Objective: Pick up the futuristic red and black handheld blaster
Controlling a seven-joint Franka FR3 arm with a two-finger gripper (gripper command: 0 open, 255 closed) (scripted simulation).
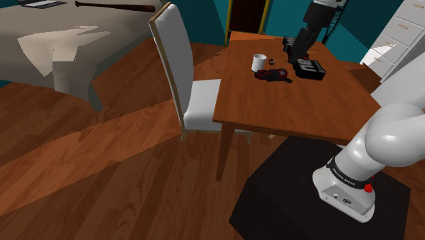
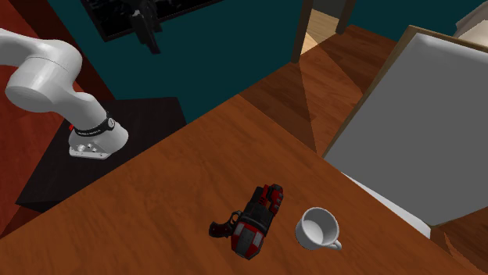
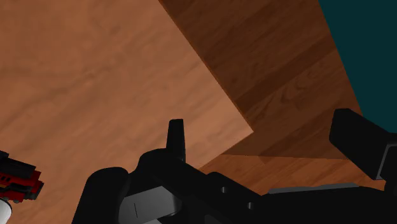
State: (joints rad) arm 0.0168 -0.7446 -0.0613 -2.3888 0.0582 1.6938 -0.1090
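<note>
The red and black blaster (image 1: 272,75) lies flat on the brown wooden table (image 1: 293,109), right beside a white mug (image 1: 259,63). From the second exterior view the blaster (image 2: 252,221) lies with its dark grip toward the arm's stand, and the mug (image 2: 317,230) is just past it. My black gripper (image 1: 294,53) hangs over the table a little to the shoulder view's right of the blaster, not touching it. In the wrist view the gripper (image 3: 266,137) is open with nothing between its fingers, and the blaster (image 3: 18,180) shows off to one side, well outside them.
A white chair (image 1: 174,61) is pushed against the table's side nearest the mug; its back (image 2: 422,117) rises beside the tabletop. A bed (image 1: 61,41) stands far off. White drawers (image 1: 402,34) stand behind the table. The black stand (image 1: 320,184) abuts the table.
</note>
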